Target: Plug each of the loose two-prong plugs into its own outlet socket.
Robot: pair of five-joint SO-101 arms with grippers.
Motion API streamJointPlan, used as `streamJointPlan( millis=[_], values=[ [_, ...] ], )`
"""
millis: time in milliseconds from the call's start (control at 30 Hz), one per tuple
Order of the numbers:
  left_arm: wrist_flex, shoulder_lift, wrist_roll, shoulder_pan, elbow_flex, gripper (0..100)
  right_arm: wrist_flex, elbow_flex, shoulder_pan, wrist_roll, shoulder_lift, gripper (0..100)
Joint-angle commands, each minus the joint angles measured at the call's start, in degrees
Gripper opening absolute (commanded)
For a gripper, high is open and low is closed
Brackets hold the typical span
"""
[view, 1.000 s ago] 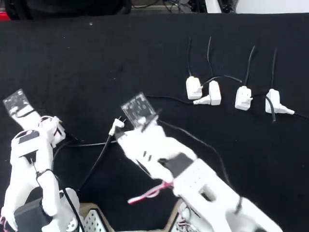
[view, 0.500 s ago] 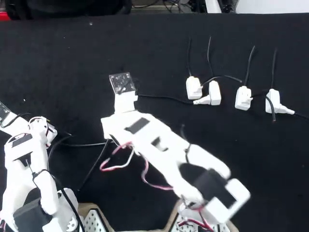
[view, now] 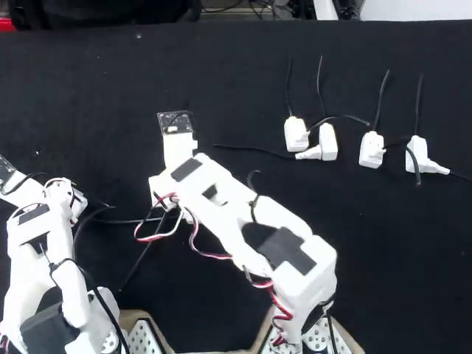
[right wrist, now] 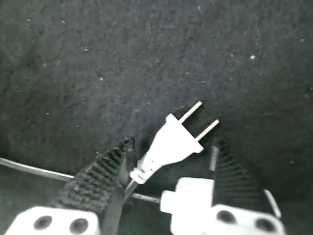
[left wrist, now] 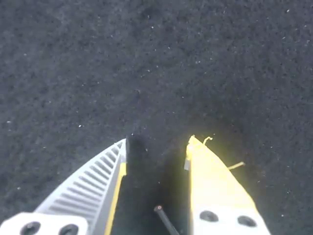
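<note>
A loose white two-prong plug (right wrist: pixel 171 142) lies flat on the black cloth, prongs pointing away from my right wrist. My right gripper (right wrist: pixel 172 143) is open around it, one finger on each side, and neither touches it. Its thin cable (right wrist: pixel 29 169) runs off past one finger. In the high view the right arm (view: pixel 221 214) stretches to the table's left centre and covers this plug. Several white outlet sockets (view: pixel 296 134) stand in a row at the back right. My left gripper (left wrist: pixel 157 144) is open just above bare cloth, with a black cable end (left wrist: pixel 161 215) between its fingers.
Black cables (view: pixel 140 243) trail over the cloth between the two arms, and another cable (view: pixel 243 151) runs toward the sockets. White plugs (view: pixel 310 153) lie against two of the sockets. The left arm (view: pixel 40 221) stands at the table's left edge.
The right arm swung left and came down over the loose plug, which showed beside it a second ago. The left arm shifted slightly left, then held still.
</note>
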Motion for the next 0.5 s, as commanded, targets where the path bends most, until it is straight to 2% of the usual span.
streamJointPlan(
  millis=[0, 67, 200, 467],
  values=[
    [-1.1, -0.8, 0.6, -0.3, -0.2, 20, 3.3, -4.9, -0.7, 3.5, 0.7, 0.2],
    [-1.1, -0.8, 0.6, -0.3, -0.2, 20, 4.8, -5.0, -0.7, 5.2, 0.5, 3.6],
    [-1.1, -0.8, 0.6, -0.3, -0.2, 20, 7.0, -5.1, -0.8, 9.5, -3.3, 1.0],
    [-1.1, -0.8, 0.6, -0.3, -0.2, 20, 8.6, -5.1, 0.0, 22.2, -20.6, 1.1]
  ],
)
